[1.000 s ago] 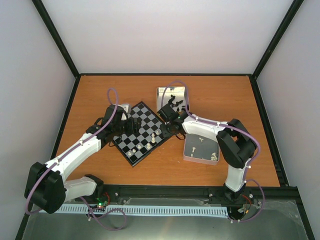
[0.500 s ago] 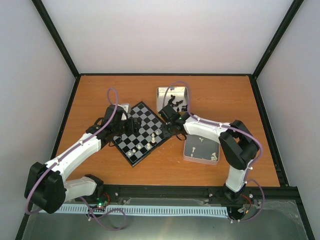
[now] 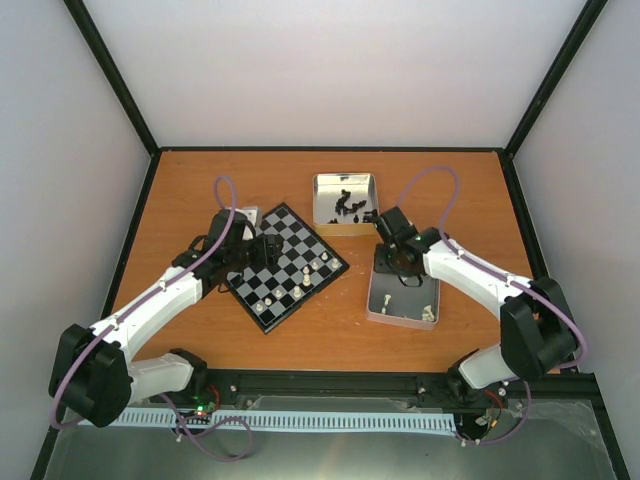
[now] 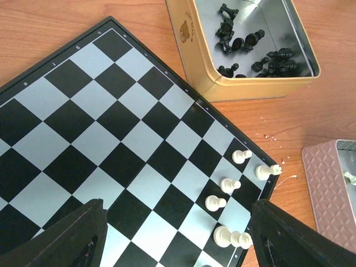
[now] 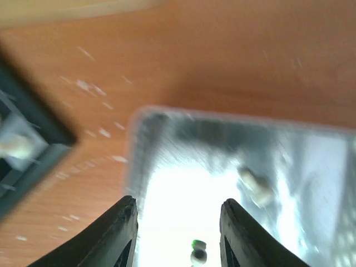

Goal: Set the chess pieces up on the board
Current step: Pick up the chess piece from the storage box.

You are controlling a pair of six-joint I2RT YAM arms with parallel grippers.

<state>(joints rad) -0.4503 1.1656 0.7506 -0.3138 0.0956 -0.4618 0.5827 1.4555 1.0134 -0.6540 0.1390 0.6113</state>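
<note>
With a few cream chess pieces on the 3 o'clock side of the board, the right gripper, spread and empty, hovered over the tin at 4 o'clock, apparently fetching another and needing to drop onto one; the left gripper hung spread over the board.

The table looks like smooth, matt wood-grain laminate; the board is smooth with a faint sheen; the cream chessmen and black chessmen look like glossy plastic; the gold tin is bright metal inside, satin-painted outside; the pink tin has a quilted, embossed wall.
</note>
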